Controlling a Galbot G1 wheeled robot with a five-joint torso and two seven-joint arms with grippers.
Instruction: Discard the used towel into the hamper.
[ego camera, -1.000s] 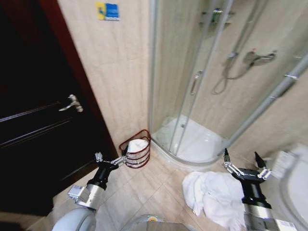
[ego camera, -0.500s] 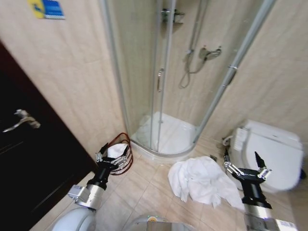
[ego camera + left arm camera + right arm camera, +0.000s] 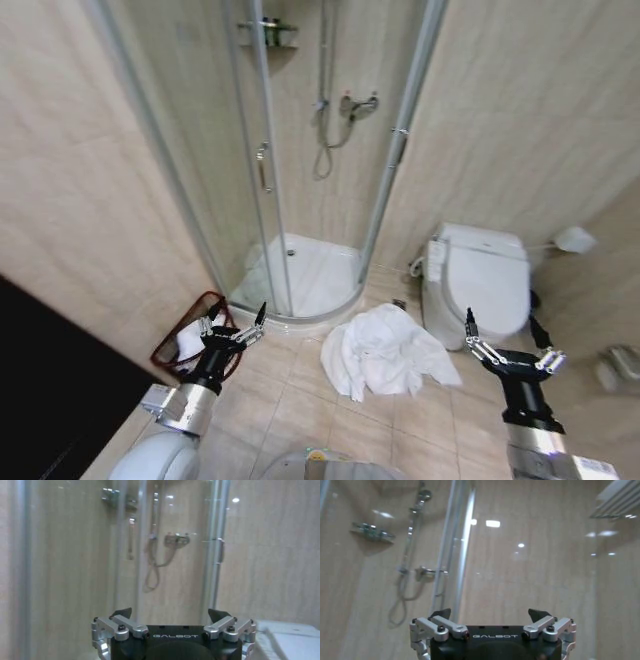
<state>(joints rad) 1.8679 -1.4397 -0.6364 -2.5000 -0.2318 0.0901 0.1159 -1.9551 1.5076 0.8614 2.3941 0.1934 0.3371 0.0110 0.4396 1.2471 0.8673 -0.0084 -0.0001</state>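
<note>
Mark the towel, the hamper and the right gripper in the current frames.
towel [image 3: 385,355]: head view, middle of the white heap on the floor tiles.
hamper [image 3: 168,350]: head view, dark reddish wire rim on its near side.
right gripper [image 3: 507,342]: head view, midway between its open fingertips.

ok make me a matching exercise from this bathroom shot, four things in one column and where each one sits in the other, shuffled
Things:
1. towel
2. hamper
3. toilet
4. shower hose

Places:
A. on the floor against the left wall, beside the shower base
B. hanging on the wall inside the glass shower
C. crumpled on the floor tiles between the shower base and the toilet
D. against the wall to the right of the shower, lid down

Pairs: 1-C, 2-A, 3-D, 4-B
</note>
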